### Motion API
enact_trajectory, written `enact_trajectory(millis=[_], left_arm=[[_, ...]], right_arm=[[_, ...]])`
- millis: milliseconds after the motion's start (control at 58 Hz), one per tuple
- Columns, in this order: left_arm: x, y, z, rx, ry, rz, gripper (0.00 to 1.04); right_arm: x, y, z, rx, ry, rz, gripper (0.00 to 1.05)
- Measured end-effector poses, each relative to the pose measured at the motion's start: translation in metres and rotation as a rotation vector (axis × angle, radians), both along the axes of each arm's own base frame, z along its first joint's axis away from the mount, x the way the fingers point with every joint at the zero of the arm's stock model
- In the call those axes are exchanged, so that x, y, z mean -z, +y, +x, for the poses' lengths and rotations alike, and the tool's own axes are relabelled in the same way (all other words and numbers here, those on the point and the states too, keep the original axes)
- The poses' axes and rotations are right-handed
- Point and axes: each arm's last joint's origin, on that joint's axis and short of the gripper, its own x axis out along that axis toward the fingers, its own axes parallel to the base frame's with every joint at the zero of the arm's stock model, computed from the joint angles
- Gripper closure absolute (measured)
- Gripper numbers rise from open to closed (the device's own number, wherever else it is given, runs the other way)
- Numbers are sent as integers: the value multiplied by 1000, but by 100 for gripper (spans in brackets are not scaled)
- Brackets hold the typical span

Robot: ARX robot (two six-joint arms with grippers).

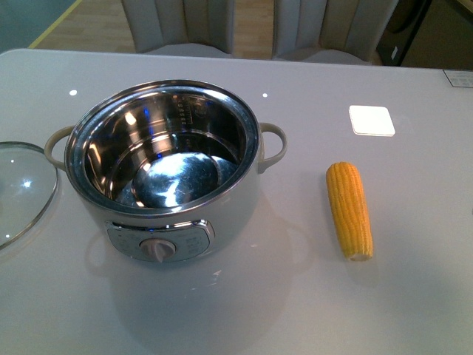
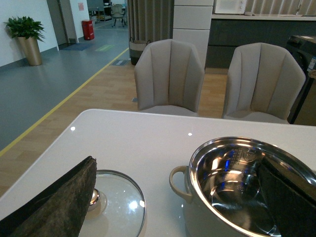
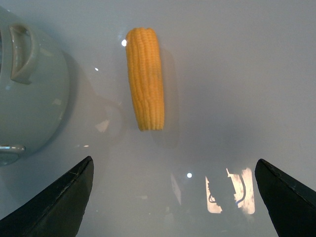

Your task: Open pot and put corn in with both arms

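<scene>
**Uncovered pot [image 1: 236, 207], corn [image 1: 349, 211] beside it, both pincers empty**

Far left on the white table [image 1: 295, 310]: glass lid [image 1: 22, 188], flat, knob up, cut by the frame edge, just beside the pot's left handle. Above it, in the left wrist view: left gripper [image 2: 177, 165], spread wide, nothing held, one finger [image 2: 59, 202] over the lid. Centre-left: the pot, upright, steel bowl bare inside, dial toward the robot. Right of the pot, well apart: the corn, flat on the table, lengthwise away from the robot, flat-cut end nearest. On the near side of the corn, above the table: right gripper [image 3: 173, 163], gaping, empty, clear of the cob. Beyond the corn: small white square [image 1: 372, 120]. Behind the table: two grey chairs [image 2: 169, 74].
</scene>
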Motion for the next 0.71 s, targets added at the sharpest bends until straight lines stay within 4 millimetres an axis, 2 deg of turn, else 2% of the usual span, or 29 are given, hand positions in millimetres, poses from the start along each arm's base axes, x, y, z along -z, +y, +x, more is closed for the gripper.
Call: enact_trajectory(millis=[86,155,241,397,707], left_arm=[[0,0,0,0,0,0,7],[0,0,0,0,0,0,7],[0,0,0,0,0,0,7],[0,0,0,0,0,0,7],[0,0,0,0,0,0,7]], right_arm=[[9,8,29,-55,7,-44,9],[26,16,55,-111,31,-121,9],[51,23,75,-171,83,-189,9],[78,32,91,-226,147,-237,9],[103,50,109,-288,190,-311,9]])
